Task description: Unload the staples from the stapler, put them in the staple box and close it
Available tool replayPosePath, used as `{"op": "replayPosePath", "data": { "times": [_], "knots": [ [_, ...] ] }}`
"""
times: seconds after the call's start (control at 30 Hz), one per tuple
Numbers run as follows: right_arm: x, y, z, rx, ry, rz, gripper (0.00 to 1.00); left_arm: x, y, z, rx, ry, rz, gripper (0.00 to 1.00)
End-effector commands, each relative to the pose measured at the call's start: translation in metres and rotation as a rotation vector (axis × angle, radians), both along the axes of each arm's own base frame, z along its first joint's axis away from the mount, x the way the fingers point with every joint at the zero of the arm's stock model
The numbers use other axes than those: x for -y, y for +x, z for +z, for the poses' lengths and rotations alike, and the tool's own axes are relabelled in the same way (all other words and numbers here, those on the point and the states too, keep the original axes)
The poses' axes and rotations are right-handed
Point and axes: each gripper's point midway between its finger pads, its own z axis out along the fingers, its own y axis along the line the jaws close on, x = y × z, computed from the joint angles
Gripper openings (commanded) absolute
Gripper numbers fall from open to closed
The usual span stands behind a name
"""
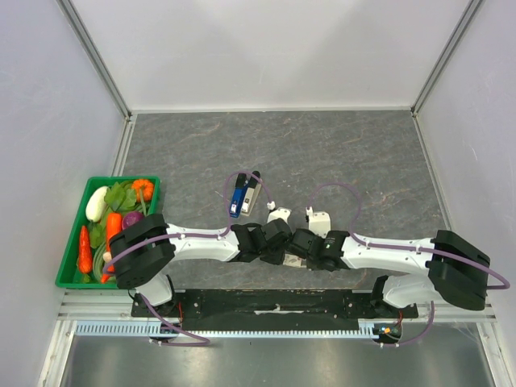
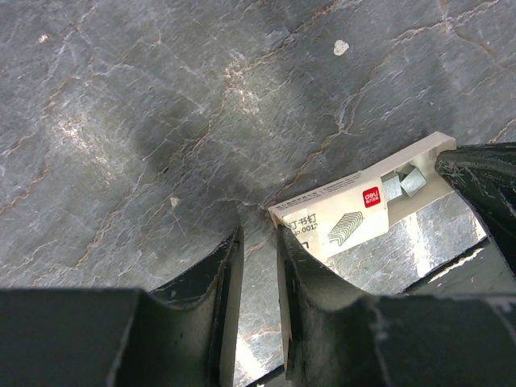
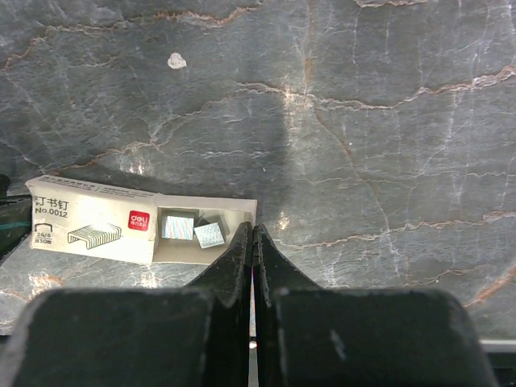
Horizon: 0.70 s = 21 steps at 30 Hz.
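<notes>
Open staple box (image 3: 97, 219) holds two staple strips (image 3: 178, 226); my left gripper (image 2: 258, 235) narrow, empty beside it, right gripper (image 3: 253, 235) pinched closed. Stapler (image 1: 251, 194) slim, grey-silver, black-tipped.

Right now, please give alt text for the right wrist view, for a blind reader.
A white staple box lies on the grey marbled table, its tray slid out showing two staple blocks. The shut right tool sits beside the tray.

We are seeing a grey veined table (image 3: 363, 121), a silver stapler (image 1: 251, 195), a blue stapler (image 1: 237, 198), a white red-logoed box (image 3: 89, 219).
</notes>
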Motion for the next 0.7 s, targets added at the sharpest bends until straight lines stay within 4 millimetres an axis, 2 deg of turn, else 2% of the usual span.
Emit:
{"op": "replayPosePath", "data": {
  "times": [0.0,0.2,0.67],
  "knots": [
    [-0.042,0.015,0.014,0.068,0.154,-0.019,0.0,-0.019,-0.023,-0.027,-0.047,0.111,-0.009,0.3],
    [-0.047,0.016,0.012,0.087,0.193,-0.064,0.0,-0.019,-0.024,-0.026,-0.048,0.107,-0.006,0.3],
    [-0.042,0.018,0.021,0.125,0.271,-0.156,0.0,-0.038,-0.033,-0.034,-0.063,0.121,0.042,0.29]
  ]
}}
